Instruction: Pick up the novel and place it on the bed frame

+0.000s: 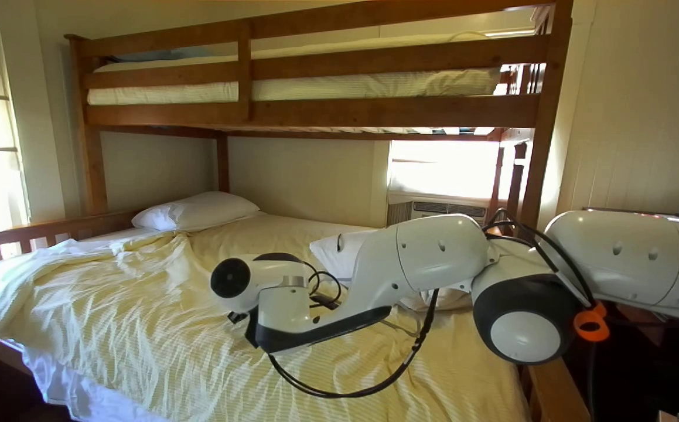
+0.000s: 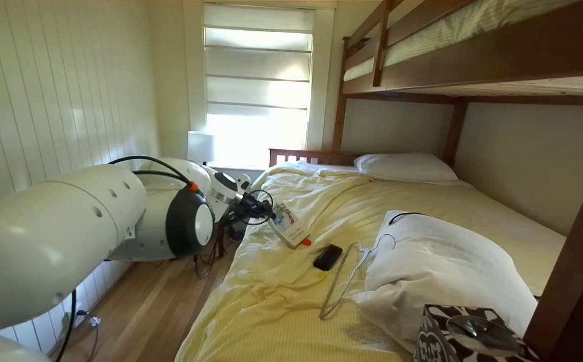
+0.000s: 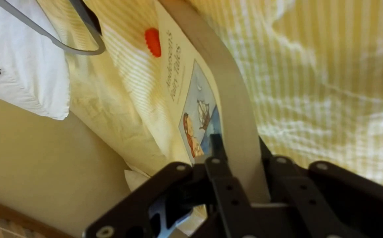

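1. The brown wooden bed frame (image 1: 386,111), with thick posts and long rails, is holding a yellow-covered mattress (image 1: 362,86) inside its upper rails; in both exterior views its top is being cut off.
2. The white robot arm (image 1: 439,252) with black parts is reaching along the bed frame, and its rear part is falling outside both exterior views.
3. The pale yellow striped bedding (image 1: 157,334) is covering the lower bunk in many folds.
4. A white cloth pillow (image 2: 407,167) is lying at the far end; another white pillow (image 2: 442,266) is lying nearer, and in an exterior view the arm is partly hiding it.
5. A black-and-white patterned box (image 2: 434,337) is standing beside the nearer pillow. Its bottom is being cut off, and the oval opening on top is shining, so the contents are not showing clearly.
6. A thin light grey hanger (image 2: 365,252) is lying on the bedding, its hook reaching over the nearer pillow.
7. The black two-finger gripper (image 3: 241,143) is gripping the novel (image 3: 208,92), a cream paperback with a painted ship on its cover; in both exterior views the fingertips are hardly showing.
8. The novel is tilting over the bedding, its pale edge bending; whether it is touching the cloth is not showing clearly.
9. A black rounded rectangular object (image 2: 328,257) is lying near the hanger.
10. A small orange-red object (image 2: 306,242) is lying just beside the novel.
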`<state>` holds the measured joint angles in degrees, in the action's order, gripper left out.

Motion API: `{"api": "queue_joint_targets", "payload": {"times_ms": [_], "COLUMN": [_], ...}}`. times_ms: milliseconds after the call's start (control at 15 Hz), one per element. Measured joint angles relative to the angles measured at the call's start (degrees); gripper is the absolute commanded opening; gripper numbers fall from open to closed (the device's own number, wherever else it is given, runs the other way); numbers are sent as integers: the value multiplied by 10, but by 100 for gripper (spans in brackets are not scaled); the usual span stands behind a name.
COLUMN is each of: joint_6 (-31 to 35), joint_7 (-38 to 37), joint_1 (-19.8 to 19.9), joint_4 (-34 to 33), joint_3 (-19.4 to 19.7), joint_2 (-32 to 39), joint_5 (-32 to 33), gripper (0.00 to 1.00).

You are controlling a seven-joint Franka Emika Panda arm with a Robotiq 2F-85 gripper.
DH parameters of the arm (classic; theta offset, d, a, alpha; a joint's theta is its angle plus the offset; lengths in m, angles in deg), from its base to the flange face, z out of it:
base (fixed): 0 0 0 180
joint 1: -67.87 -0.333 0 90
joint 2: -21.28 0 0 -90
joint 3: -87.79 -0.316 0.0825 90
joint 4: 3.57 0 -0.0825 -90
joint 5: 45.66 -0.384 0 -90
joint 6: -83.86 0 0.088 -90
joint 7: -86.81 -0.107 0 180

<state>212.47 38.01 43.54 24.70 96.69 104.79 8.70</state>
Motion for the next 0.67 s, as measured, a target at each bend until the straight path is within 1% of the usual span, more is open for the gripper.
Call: {"api": "queue_joint_targets", "payload": {"times_ms": [267,400,667], "joint_6": [0,0,-7], "joint_7": [-71,-103,-100], "joint_1": [15,17,14], "joint_4": [-21,-34,-38], "joint_3": [0,14,38], "joint_2": [-23,-32,-69], "joint_5": [-12,-32,-52], "gripper": [6,6,6]}}
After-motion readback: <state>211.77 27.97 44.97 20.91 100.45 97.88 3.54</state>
